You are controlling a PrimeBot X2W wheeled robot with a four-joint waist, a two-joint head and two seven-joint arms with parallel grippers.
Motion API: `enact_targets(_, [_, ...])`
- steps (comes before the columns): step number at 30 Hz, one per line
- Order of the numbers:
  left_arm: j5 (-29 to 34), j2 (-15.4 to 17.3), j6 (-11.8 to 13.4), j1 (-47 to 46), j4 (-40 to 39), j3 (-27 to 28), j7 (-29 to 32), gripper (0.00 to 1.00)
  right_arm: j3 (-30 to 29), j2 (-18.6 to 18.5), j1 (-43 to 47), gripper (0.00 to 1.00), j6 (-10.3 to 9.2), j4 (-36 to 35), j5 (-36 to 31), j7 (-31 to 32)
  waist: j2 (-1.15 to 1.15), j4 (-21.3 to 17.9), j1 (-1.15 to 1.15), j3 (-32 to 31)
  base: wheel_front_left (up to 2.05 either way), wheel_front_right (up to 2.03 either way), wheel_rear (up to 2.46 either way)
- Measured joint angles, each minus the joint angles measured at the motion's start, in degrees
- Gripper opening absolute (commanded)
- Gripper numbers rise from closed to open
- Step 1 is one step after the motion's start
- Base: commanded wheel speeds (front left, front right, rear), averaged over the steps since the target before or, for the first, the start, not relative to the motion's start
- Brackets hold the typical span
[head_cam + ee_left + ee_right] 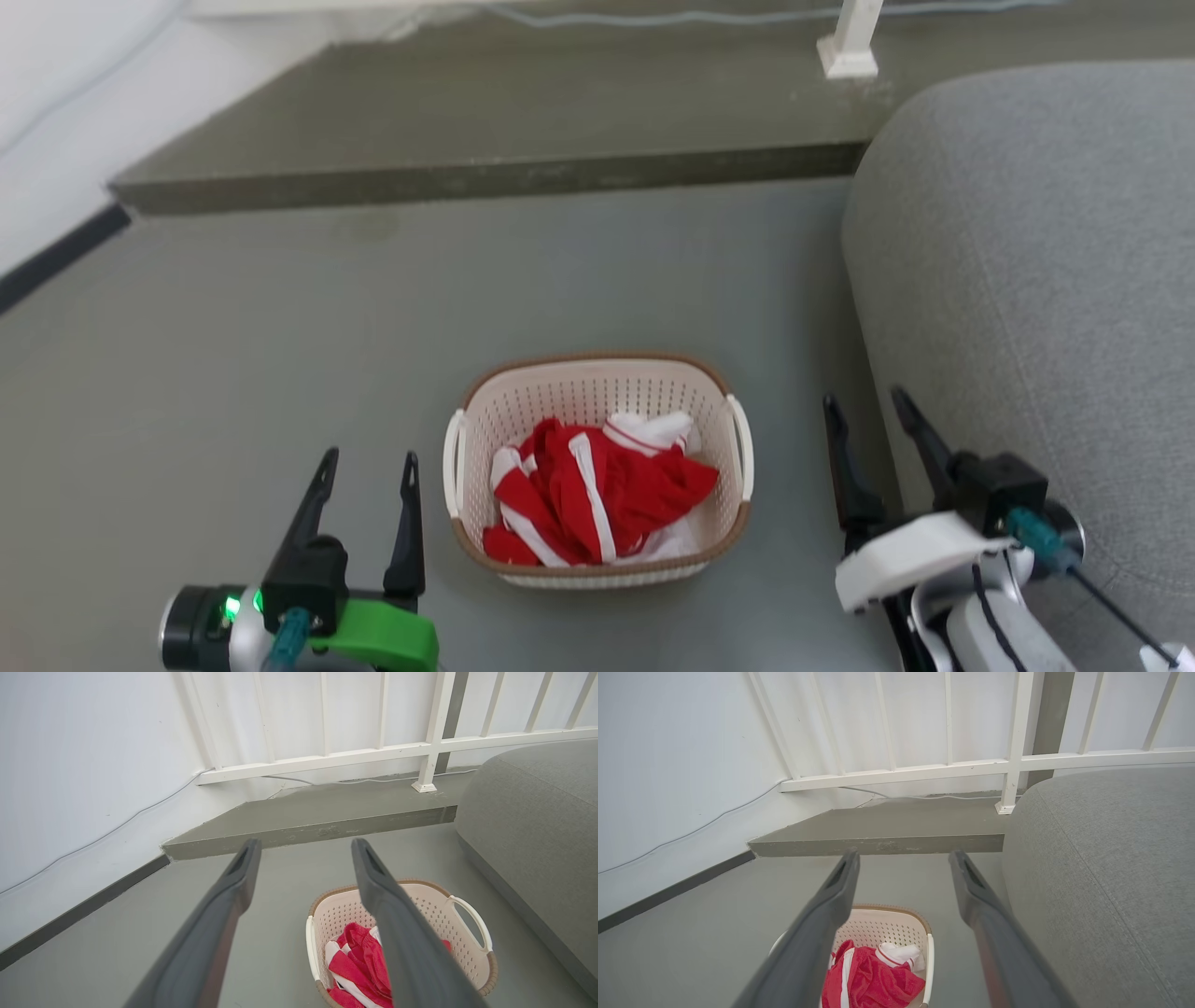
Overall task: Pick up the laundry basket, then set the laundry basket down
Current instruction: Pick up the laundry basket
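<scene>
The laundry basket is cream-white and perforated, with a brown rim and white side handles. It stands on the grey floor with red and white clothes inside. My left gripper is open to the basket's left, apart from its handle, nothing between its fingers. My right gripper is open to the basket's right, between the basket and the sofa. In the left wrist view the basket lies low and right of my left gripper. In the right wrist view the basket lies low, below my right gripper.
A grey sofa rises close on the right, near my right arm. A raised step crosses the floor behind the basket. A white railing with a post stands on the step. A white wall with a dark skirting runs along the left.
</scene>
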Motion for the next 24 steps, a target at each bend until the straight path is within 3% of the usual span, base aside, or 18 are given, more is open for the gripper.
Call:
enact_targets(13, [-0.98, -0.33, -0.03, -6.84, 0.44, 0.29, -0.16, 1.00, -1.83, -0.14, -7.78, 1.00, 0.71, 0.18, -0.24, -0.03, 0.00, 0.05, 0.00, 8.99, 0.00, 0.00, 0.00])
enact_targets(24, [-3.10, -0.52, -0.03, -12.82, 5.75, 1.29, -0.16, 1.00, -2.97, -0.42, -14.08, 1.00, 1.56, 5.53, -0.22, -0.09, 0.00, -0.25, 0.00, 16.97, 0.00, 0.00, 0.00])
